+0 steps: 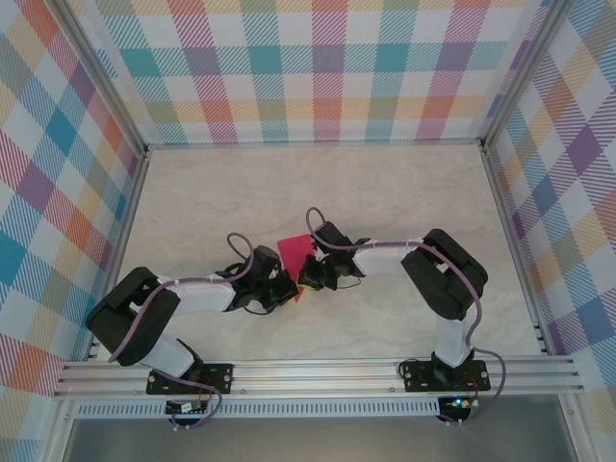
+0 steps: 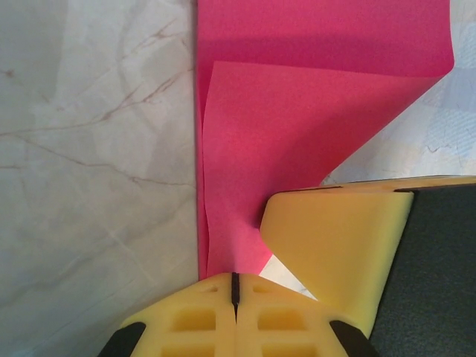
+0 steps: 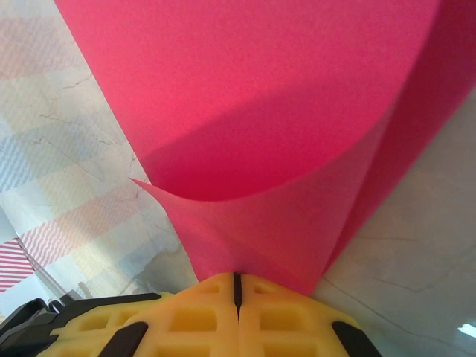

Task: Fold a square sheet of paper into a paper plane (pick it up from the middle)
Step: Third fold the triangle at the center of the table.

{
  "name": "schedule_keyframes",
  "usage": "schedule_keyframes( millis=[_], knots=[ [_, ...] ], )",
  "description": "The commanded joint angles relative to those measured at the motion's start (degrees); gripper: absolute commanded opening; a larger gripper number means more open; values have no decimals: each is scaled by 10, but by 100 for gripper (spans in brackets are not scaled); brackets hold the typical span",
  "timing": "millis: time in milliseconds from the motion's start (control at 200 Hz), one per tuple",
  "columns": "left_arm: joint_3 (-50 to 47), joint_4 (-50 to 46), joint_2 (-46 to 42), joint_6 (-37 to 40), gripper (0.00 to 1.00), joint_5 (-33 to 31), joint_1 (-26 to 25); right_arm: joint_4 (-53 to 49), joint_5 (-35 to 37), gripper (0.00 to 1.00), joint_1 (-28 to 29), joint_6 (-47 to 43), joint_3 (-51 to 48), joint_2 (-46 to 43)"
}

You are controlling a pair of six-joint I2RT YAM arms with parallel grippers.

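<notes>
- Marble table [image 1: 385, 192], both arms bolted along its 6 o'clock edge
- Bright pink square sheet of paper [image 1: 294, 252] near the table's centre, curled and folded partly over itself
- At the sheet's 7 o'clock, left gripper [image 2: 235, 286], fingers together, pinching the paper's lower edge
- At its 4 o'clock, right gripper [image 3: 237, 286], likewise clamped on the curled paper

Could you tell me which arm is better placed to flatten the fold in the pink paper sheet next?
Probably the right: the left gripper is shut on the thin pink-red square paper sheet beside its straight folded edge; the right gripper pinches a curled, uncreased part.
</notes>
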Motion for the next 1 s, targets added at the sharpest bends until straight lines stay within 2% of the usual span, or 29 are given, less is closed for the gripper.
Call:
schedule_keyframes(
  millis=[0, 265, 450, 850, 995],
  knots=[
    [5, -43, 17, 0, 0, -25, -12, -11, 15, 2, -8, -16, -9, -1],
    [15, -139, 15, 31, 0, -41, -12, -22, -19, 4, -25, -187, 30, 18],
    [29, -183, 15, 54, 0, -48, -12, -5, -38, 4, -44, -259, 36, 23],
    [35, -199, 13, 65, 0, -54, -12, 11, -30, 4, -119, -307, 60, 48],
    [34, -195, 10, 64, 0, -55, -12, 16, -61, 5, -123, -307, 55, 1]
  ],
)
